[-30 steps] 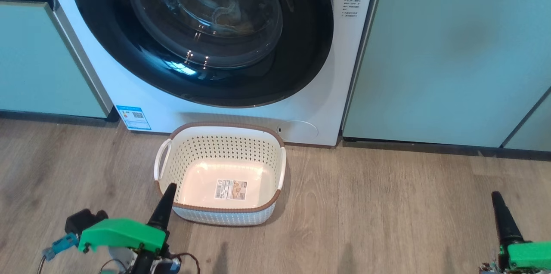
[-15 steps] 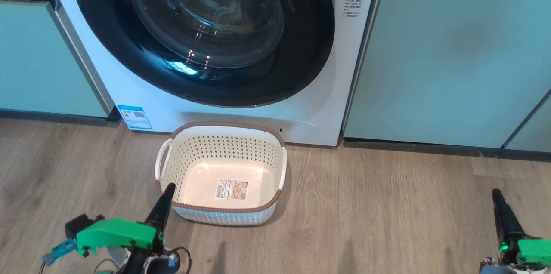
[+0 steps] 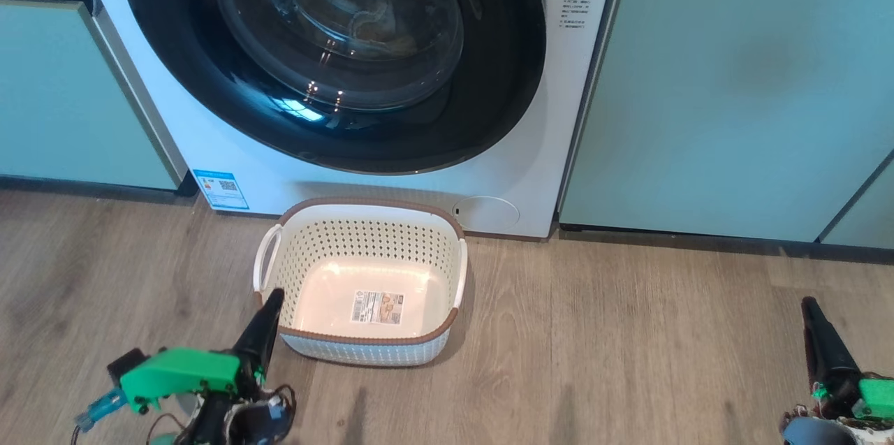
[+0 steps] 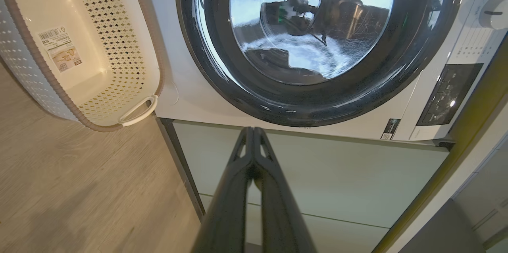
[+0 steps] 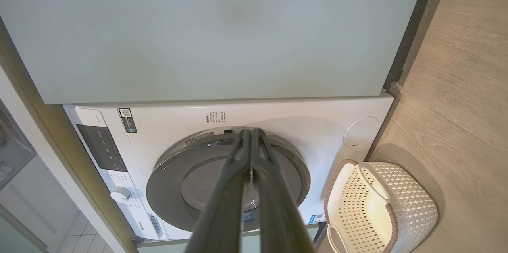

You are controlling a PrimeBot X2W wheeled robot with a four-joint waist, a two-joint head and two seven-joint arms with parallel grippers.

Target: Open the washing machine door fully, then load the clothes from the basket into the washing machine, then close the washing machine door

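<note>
The washing machine door stands slightly off the white front of the washing machine, with a gap showing beside its black ring, so it is not fully closed. Behind the glass something pale yellow lies in the drum. I take it for the clothes, though reflections blur it.

The basket stands on the wooden floor, just in front of the machine and below the door's lower edge. It is empty, and the label on its base is in plain sight.

The left gripper hovers by the basket's near left corner with its fingers pressed together on nothing. The right gripper hangs well apart over the floor to the right, also closed and empty.

By this layout, the first two steps look done: clothes loaded, door not yet fully shut. The latch has not caught yet.
</note>
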